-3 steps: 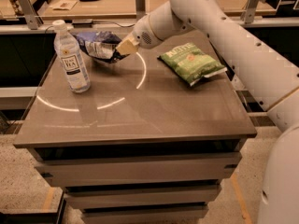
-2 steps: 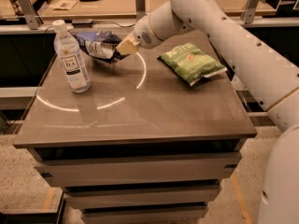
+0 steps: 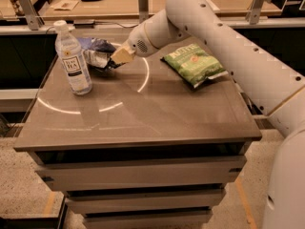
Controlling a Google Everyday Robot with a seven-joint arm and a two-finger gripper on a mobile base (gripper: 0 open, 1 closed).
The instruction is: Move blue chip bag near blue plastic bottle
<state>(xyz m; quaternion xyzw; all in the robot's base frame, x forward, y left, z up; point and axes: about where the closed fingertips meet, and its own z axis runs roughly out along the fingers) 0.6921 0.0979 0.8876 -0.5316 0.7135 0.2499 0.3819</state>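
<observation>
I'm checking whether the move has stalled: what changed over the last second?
Very little. The gripper, at the right edge of the blue chip bag, seems to have edged slightly toward the blue plastic bottle. The bag has shifted a little with it; the bottle and the green chip bag stay where they were.

Cream gripper (image 3: 119, 57) at silvery-lined blue chip bag (image 3: 95, 49); bluish white-capped bottle (image 3: 74, 63); green bag (image 3: 193, 63); grey-brown table (image 3: 157, 113).
</observation>
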